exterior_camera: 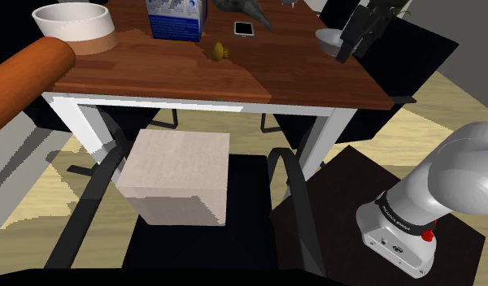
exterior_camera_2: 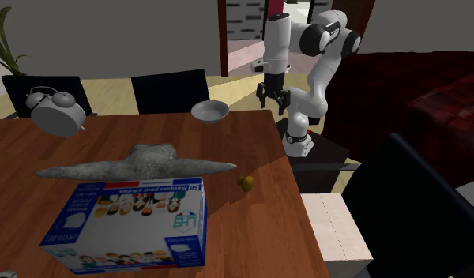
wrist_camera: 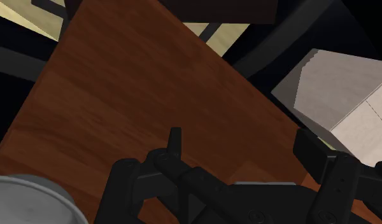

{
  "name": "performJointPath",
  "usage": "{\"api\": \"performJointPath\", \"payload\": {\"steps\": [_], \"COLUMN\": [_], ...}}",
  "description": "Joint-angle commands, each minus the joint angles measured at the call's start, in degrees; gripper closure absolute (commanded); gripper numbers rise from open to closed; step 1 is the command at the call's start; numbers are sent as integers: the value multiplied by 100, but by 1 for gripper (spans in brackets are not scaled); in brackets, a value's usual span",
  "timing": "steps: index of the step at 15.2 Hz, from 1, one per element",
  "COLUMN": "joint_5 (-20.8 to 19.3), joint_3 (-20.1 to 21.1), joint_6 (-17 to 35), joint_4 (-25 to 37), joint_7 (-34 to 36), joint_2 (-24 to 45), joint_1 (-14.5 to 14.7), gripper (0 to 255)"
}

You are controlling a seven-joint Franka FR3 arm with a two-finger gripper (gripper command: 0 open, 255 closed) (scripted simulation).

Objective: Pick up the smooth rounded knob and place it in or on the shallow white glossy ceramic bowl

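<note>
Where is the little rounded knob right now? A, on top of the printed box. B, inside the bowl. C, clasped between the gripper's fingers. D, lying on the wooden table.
D: the yellowish knob lies by itself on the wooden table, while the open gripper hangs near the bowl with nothing between its fingers.
</note>
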Motion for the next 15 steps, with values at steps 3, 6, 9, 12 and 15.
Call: {"api": "performJointPath", "payload": {"steps": [3, 6, 9, 12, 15], "joint_5": [91, 203, 286, 341, 365], "joint_3": [90, 215, 330, 438, 535], "joint_6": [207, 469, 671, 813, 894], "joint_4": [233, 636, 1101, 1627, 2218], "joint_7": [88, 217, 345, 475, 613], "joint_2": [451, 1129, 1806, 2482, 3161], "joint_1": [39, 88, 129, 162, 198], "gripper": [0, 0, 0, 0, 0]}}
